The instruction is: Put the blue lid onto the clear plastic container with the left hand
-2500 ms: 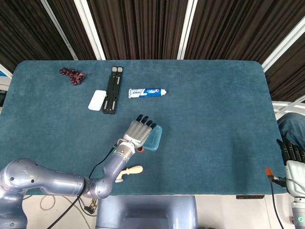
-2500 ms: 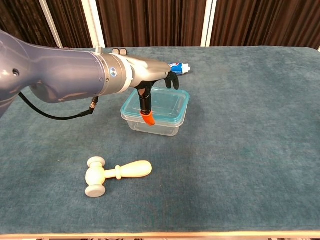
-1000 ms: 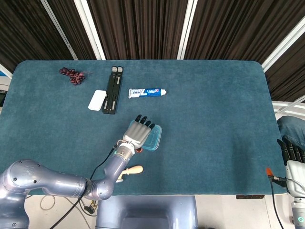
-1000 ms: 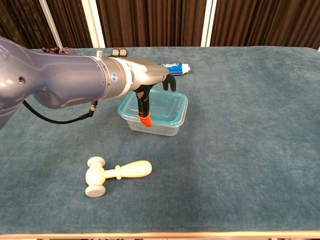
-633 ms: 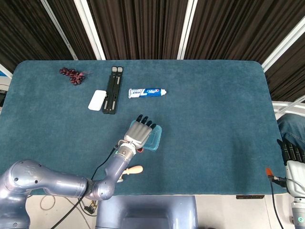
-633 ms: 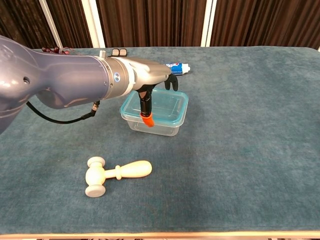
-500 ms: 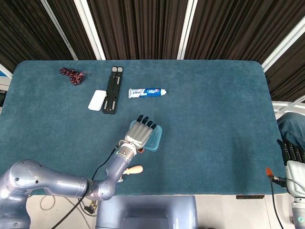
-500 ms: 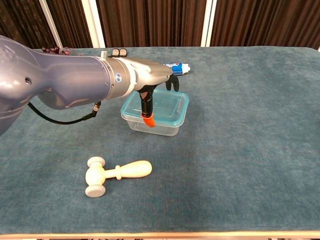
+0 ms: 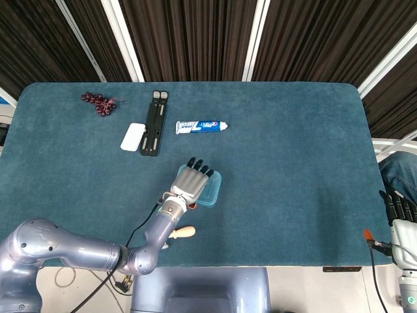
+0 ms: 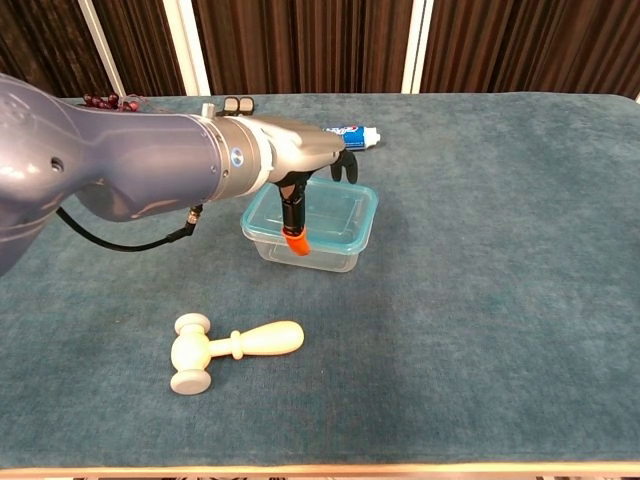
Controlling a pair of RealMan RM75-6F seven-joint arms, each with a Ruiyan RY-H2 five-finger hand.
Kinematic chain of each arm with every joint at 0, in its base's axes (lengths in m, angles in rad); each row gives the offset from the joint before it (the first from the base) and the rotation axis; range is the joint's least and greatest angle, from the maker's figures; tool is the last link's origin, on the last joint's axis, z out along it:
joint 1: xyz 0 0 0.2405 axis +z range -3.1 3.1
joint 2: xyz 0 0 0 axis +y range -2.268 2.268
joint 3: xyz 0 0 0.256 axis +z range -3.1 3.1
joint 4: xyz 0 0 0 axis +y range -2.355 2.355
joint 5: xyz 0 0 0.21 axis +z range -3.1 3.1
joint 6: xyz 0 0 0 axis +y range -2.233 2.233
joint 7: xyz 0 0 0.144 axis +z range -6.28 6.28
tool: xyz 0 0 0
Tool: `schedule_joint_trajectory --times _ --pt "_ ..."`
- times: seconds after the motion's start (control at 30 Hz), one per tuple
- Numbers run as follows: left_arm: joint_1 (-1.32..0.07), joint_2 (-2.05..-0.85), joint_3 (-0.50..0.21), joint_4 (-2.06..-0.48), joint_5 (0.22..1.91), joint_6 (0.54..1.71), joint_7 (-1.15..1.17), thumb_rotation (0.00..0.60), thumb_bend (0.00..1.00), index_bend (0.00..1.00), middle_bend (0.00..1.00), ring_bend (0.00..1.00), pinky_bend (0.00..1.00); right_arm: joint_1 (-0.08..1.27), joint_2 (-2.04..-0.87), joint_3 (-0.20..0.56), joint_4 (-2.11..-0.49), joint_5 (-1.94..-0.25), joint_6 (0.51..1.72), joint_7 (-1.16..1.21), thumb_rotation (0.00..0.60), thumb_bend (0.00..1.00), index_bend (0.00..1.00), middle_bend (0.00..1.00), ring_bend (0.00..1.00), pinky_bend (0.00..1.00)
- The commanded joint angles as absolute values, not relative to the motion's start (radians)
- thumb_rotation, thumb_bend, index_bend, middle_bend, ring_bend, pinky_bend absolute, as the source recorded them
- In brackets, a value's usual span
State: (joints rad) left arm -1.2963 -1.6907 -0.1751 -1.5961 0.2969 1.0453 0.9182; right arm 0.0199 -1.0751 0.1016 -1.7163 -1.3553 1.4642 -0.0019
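- The blue lid point(image 10: 322, 207) sits on top of the clear plastic container point(image 10: 310, 250), near the front middle of the blue-carpeted bench point(image 9: 293, 143).
- The left hand point(image 9: 190, 182) lies flat over the left part of the lid, palm down, its fingers point(image 10: 347, 165) stretched out and slightly apart, reaching past the lid's far edge.
- From the chest view, the orange-tipped thumb point(image 10: 296, 240) hangs down at the container's near left side; whether it presses the wall cannot be told.
- The hand grips the lid between thumb and fingers; whether the palm touches the lid cannot be told.
- The right hand point(image 9: 399, 212) shows at the far right edge, off the bench, fingers straight, holding nothing.
- A wooden mallet point(image 10: 232, 350) lies on the bench in front of the container, apart from it.
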Motion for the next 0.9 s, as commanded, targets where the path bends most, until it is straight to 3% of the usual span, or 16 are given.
schedule_joint_trajectory --times 0.03,0.9 --pt "-1.294 -1.690 -0.173 -1.597 0.298 1.046 0.919 0.600 0.23 0.16 0.24 0.00 0.00 0.020 -1.075 0.102 -1.716 -1.355 1.464 -0.003 0.600 0.35 0.00 0.00 0.00 0.00" --pt "-1.286 -1.694 -0.175 -1.591 0.302 1.048 0.931 0.600 0.23 0.15 0.24 0.00 0.00 0.018 -1.076 0.104 -1.720 -1.348 1.465 -0.006 0.600 0.35 0.00 0.00 0.00 0.00"
